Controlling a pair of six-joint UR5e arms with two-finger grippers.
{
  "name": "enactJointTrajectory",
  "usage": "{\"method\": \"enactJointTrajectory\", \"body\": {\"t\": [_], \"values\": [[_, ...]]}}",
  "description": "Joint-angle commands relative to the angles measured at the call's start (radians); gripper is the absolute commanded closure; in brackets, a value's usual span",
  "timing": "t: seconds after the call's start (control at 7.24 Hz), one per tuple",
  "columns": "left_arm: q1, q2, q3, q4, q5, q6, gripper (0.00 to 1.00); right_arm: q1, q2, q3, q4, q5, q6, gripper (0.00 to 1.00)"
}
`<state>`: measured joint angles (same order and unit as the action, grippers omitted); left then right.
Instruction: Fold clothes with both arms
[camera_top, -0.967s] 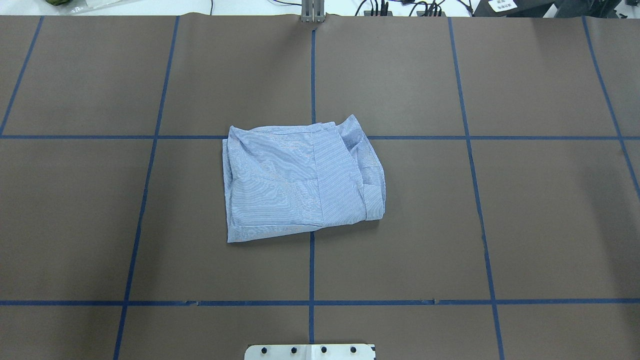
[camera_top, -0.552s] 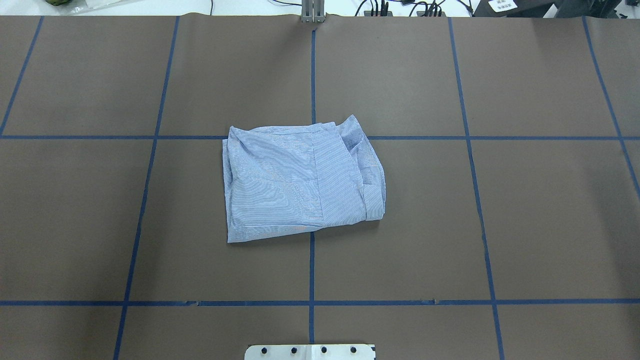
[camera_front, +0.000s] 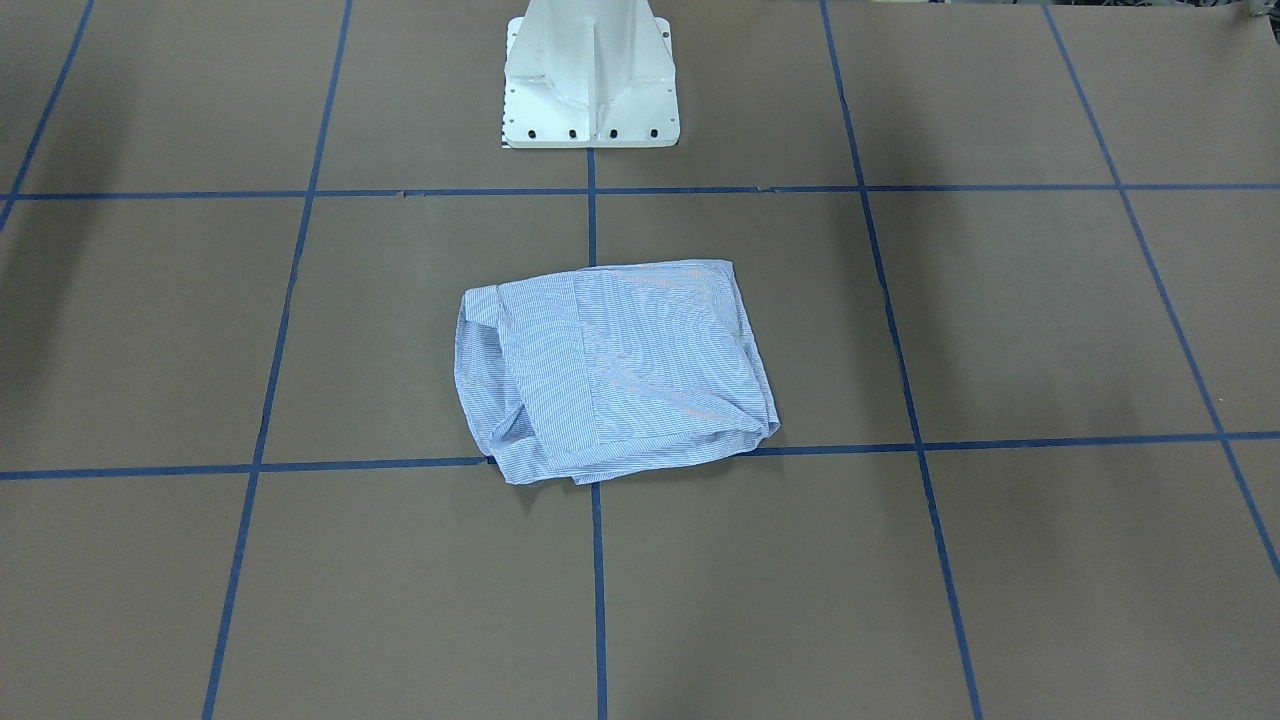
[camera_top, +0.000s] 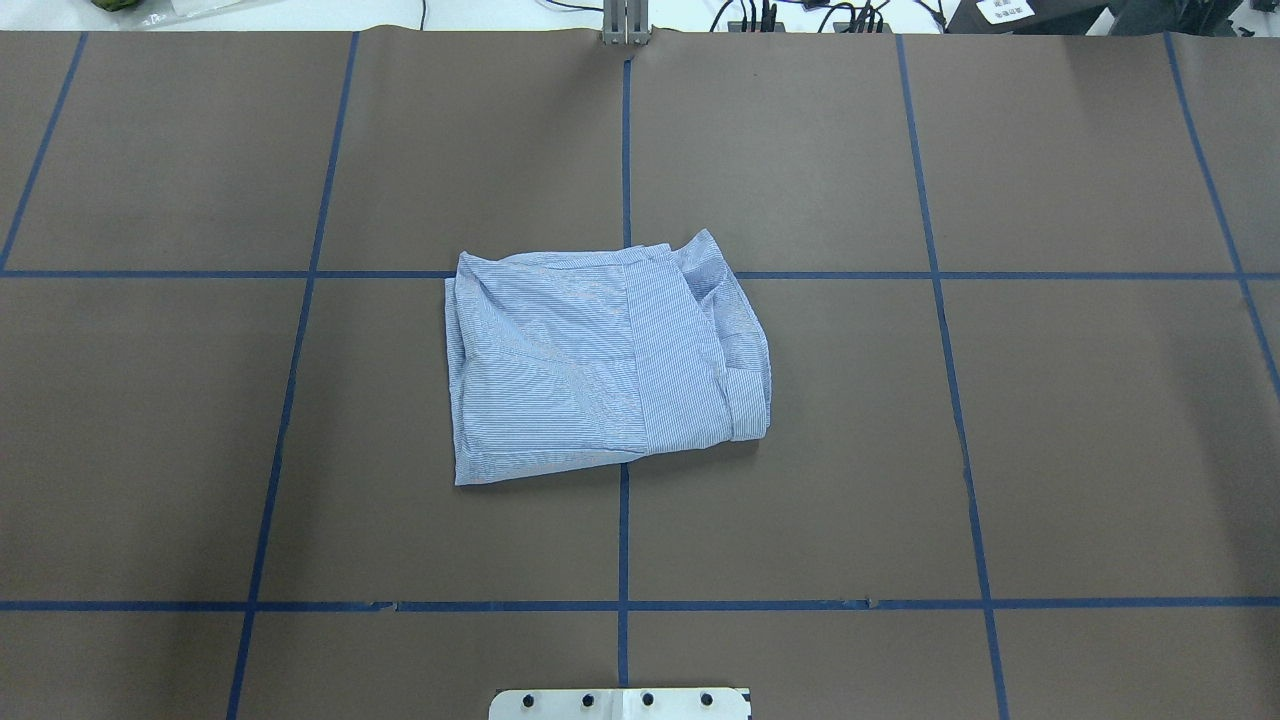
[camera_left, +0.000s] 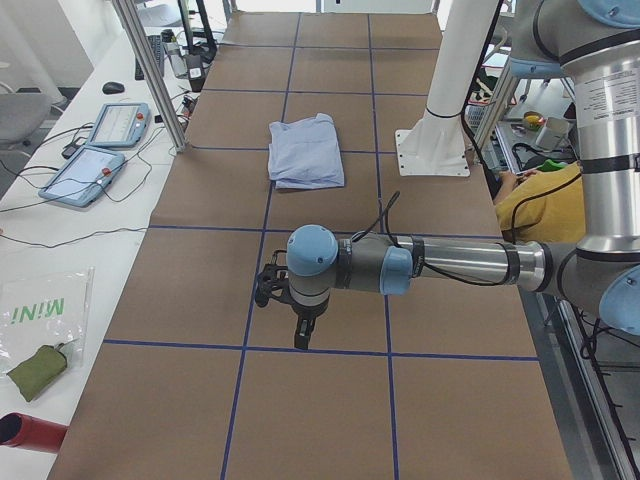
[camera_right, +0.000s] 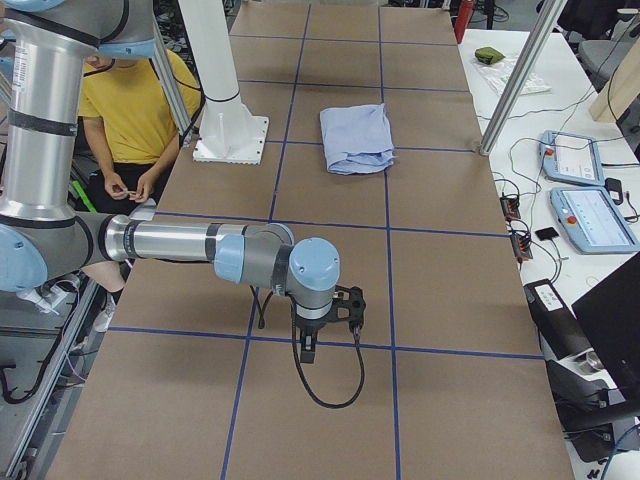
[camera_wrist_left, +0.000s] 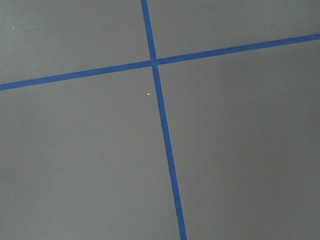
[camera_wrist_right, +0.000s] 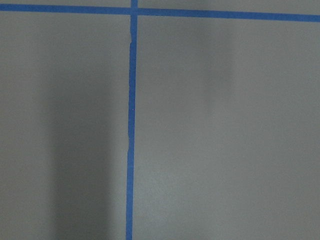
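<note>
The folded light-blue striped shirt (camera_top: 600, 365) lies unchanged on the brown bench (camera_top: 1000, 450), far from left claw (camera_left: 300, 338) and right claw (camera_right: 309, 350); both are empty, but whether they are open or closed cannot be determined.

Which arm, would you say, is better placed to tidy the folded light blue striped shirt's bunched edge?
Likely the right: the bunched edge of the folded light blue striped shirt lies on the robot's right side. The right gripper and left gripper both hang far off.

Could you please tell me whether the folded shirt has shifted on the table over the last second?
No. The shirt lies where it did in the overhead view: its far edge still overlaps the crosswise blue tape line, at the same spot.
</note>
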<state>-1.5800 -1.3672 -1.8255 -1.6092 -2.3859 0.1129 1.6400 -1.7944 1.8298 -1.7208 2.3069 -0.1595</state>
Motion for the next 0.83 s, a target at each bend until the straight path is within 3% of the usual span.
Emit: {"method": "enactJointTrajectory", "body": {"t": [0.0, 0.28, 0.69], "values": [[0.0, 0.0, 0.0, -0.003, 0.001, -0.001, 0.0, -0.015, 0.001, 0.048, 0.009, -0.001, -0.003, 0.0], [0.0, 0.0, -0.001, -0.003, 0.001, -0.001, 0.0, -0.019, -0.01, 0.042, 0.119, -0.052, 0.001, 0.0], [0.0, 0.0, -0.001, -0.005, -0.001, -0.002, 0.0, -0.019, -0.011, 0.017, 0.121, -0.038, 0.0, 0.0]]}}
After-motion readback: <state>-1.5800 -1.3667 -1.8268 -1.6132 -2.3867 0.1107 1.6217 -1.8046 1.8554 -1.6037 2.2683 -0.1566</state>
